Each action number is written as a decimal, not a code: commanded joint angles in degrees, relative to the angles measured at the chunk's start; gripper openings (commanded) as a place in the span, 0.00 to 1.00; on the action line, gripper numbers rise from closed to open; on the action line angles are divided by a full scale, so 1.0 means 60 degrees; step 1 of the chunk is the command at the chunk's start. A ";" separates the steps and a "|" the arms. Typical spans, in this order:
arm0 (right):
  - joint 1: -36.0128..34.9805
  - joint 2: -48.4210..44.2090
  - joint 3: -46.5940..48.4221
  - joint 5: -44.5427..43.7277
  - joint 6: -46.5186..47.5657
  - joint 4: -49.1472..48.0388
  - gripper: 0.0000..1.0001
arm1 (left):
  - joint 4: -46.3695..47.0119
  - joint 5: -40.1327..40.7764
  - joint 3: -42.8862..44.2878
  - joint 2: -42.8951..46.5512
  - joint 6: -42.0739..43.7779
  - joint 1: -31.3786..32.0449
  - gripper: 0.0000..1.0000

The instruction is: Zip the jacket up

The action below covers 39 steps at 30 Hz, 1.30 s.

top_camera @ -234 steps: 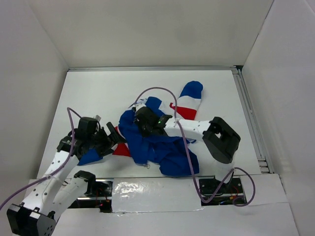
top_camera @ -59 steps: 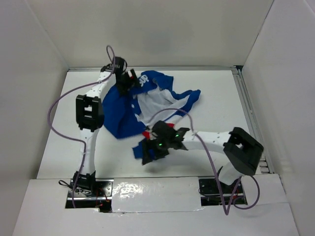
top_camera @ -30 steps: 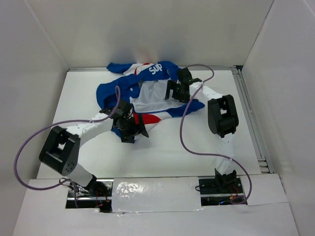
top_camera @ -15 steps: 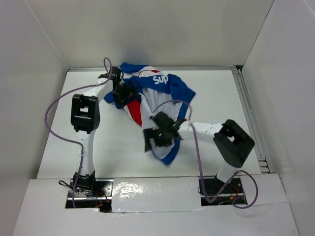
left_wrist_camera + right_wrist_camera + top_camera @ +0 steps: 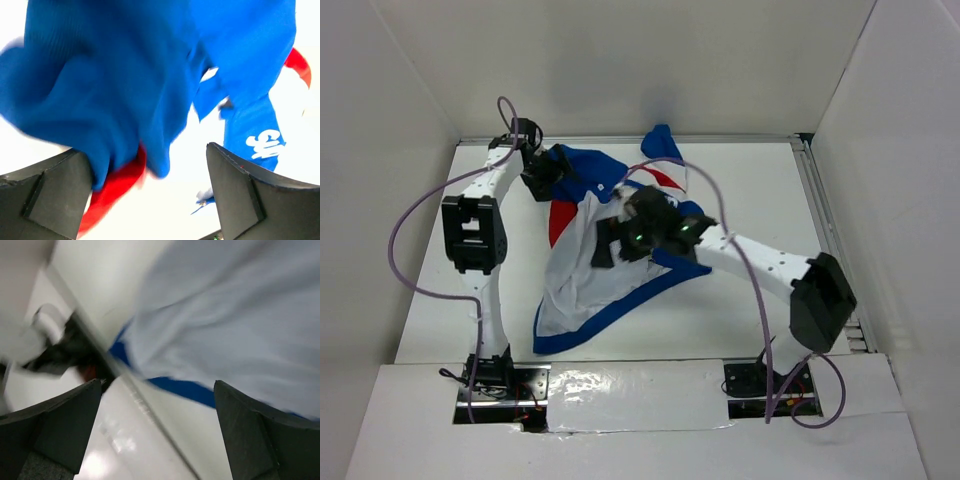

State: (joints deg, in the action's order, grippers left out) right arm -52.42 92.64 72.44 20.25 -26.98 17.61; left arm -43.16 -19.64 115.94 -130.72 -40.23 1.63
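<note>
The jacket [image 5: 585,285] lies opened out on the white table, white lining up, with its blue hem trailing toward the near left. A red panel [image 5: 558,222] and blue cloth [image 5: 588,170] show at the far left. My left gripper [image 5: 544,174] is at that far-left bunch. In the left wrist view the left gripper [image 5: 145,155] stands open, with blue and red cloth [image 5: 115,100] hanging by its left finger and white lettering [image 5: 265,144] at the right. My right gripper [image 5: 607,243] hovers open over the lining. In the right wrist view the right gripper [image 5: 157,385] has nothing between its fingers, and the lining [image 5: 225,325] lies beyond.
White enclosure walls stand on three sides. A metal rail [image 5: 823,230] runs along the table's right edge. Purple cables [image 5: 410,230] loop off both arms. A taped white ledge [image 5: 620,385] covers the near edge between the arm bases.
The jacket has been thrown open with its lining up and its hem toward the near left. The right gripper rose toward the middle, and the left gripper moved well toward the far side.
</note>
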 commanded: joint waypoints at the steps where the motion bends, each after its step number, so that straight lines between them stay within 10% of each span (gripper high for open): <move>1: 0.1832 -0.0908 -0.0750 -0.2183 -0.0468 0.1297 1.00 | -0.0394 0.1322 -0.1141 0.1698 0.0260 0.0518 0.99; 7: 0.3402 -0.1027 -0.0811 -0.5072 -0.0001 0.1987 1.00 | -0.0306 0.2569 -0.3165 0.2815 -0.0282 0.0783 0.99; 18: 0.4577 0.1595 0.0318 -0.4972 0.0279 0.1827 0.94 | -0.0395 0.2818 -0.3828 0.2292 -0.0708 0.0783 0.98; 23: 0.4753 0.1773 -0.0353 -0.4518 -0.0043 0.1593 0.20 | -0.0307 0.2366 -0.1486 0.0856 -0.0151 0.0886 0.79; 27: 0.4520 0.0503 -0.1773 -0.4722 -0.0292 0.1825 0.00 | -0.0730 0.2189 0.1033 -0.0946 0.0054 0.0988 0.81; 33: 0.4166 -0.2236 -0.4147 -0.4314 -0.0747 0.2456 0.08 | -0.0265 0.1414 0.2723 -0.1711 0.0464 0.1047 0.99; 39: 0.4826 -0.3149 -0.4575 -0.3653 -0.0455 0.2192 0.65 | -0.0643 0.1748 0.2152 -0.0233 0.0406 0.0886 0.99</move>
State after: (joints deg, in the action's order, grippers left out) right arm -24.71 75.55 44.53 -3.27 -30.35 30.81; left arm -45.89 -9.43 128.88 -139.37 -38.98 7.70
